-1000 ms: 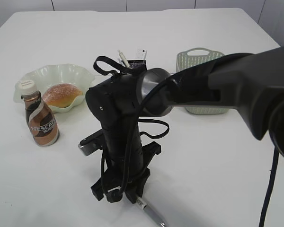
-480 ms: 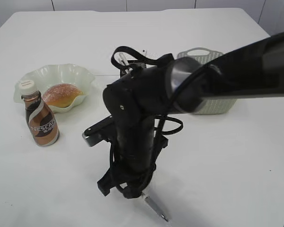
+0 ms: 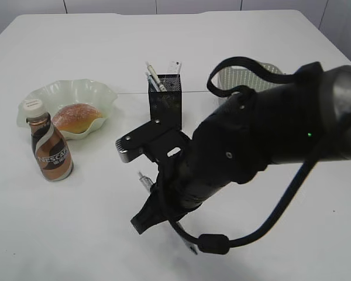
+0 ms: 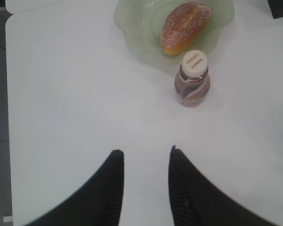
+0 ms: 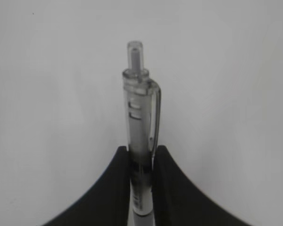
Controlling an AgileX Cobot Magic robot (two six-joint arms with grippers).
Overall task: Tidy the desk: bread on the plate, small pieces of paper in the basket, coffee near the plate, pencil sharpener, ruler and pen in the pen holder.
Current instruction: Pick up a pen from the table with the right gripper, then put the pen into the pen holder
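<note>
Lifted clear of the desk (image 3: 269, 234) since a second ago, right gripper (image 5: 140, 157) clamps the pen (image 5: 140, 136); bring it upright over the pen holder (image 3: 165, 105); left gripper (image 4: 144, 157) hangs open, empty

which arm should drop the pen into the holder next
Right. Its tool is already clamped on the pen, well in front of the pen holder. The left tool hangs empty above bare desk near the coffee.

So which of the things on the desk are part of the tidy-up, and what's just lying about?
Part of the job:
- pen, clamped in the right tool
- pen holder, pens and ruler in it
- bread on the plate
- coffee beside the plate
- basket, largely hidden

Just lying about:
- nothing that I can see
</note>
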